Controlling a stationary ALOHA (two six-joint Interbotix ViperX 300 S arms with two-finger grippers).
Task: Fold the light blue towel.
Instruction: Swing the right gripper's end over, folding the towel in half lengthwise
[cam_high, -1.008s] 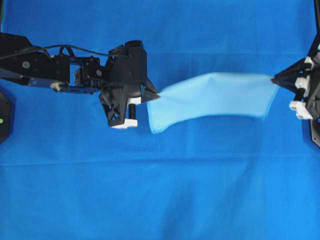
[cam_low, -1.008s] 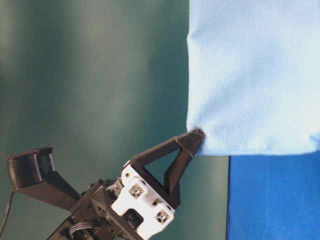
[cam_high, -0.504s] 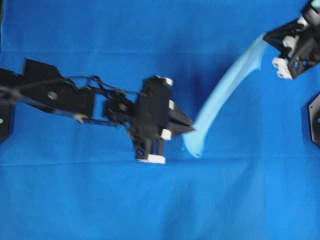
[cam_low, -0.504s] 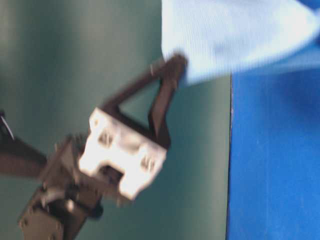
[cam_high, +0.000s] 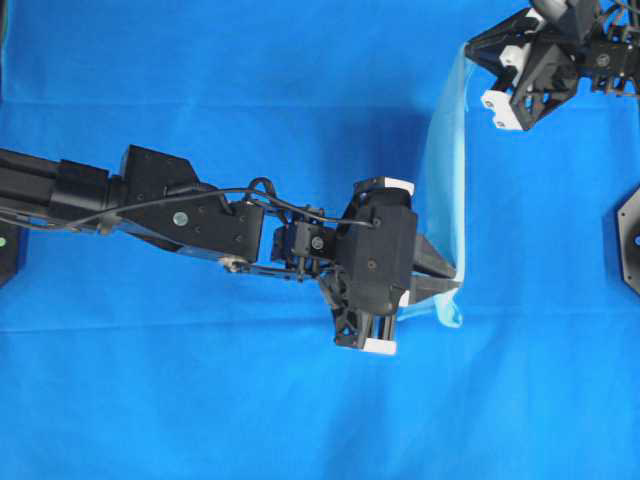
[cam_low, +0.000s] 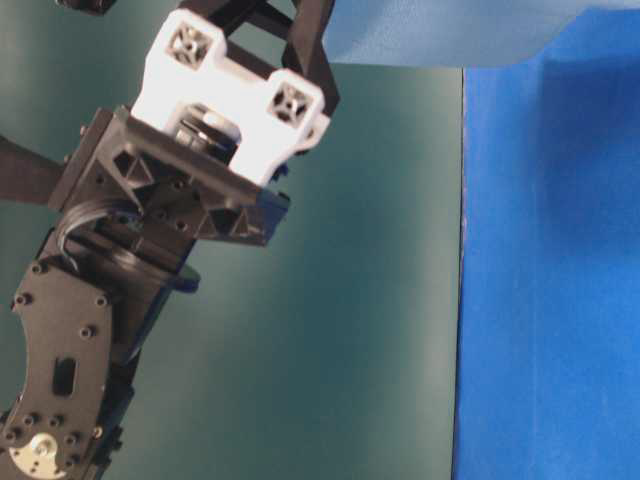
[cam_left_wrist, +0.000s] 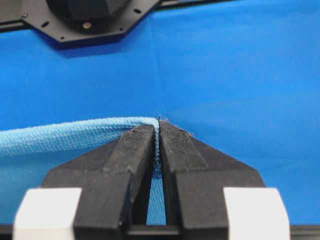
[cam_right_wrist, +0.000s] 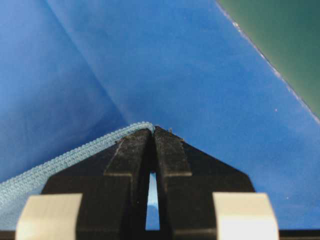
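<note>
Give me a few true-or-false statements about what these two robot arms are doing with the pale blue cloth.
1. Both pincers are shut on the light blue towel. True: the left pincer and the right pincer each pinch its hem.
2. The towel lies flat on the table. False: it hangs stretched between the pincers.
3. A dark blue cloth covers the table. True.
4. The left pincer holds nothing. False: it grips a towel corner.

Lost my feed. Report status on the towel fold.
Left gripper and right gripper shut on towel corners. Towel strung between them above the blue cloth. Nothing in the way.
</note>
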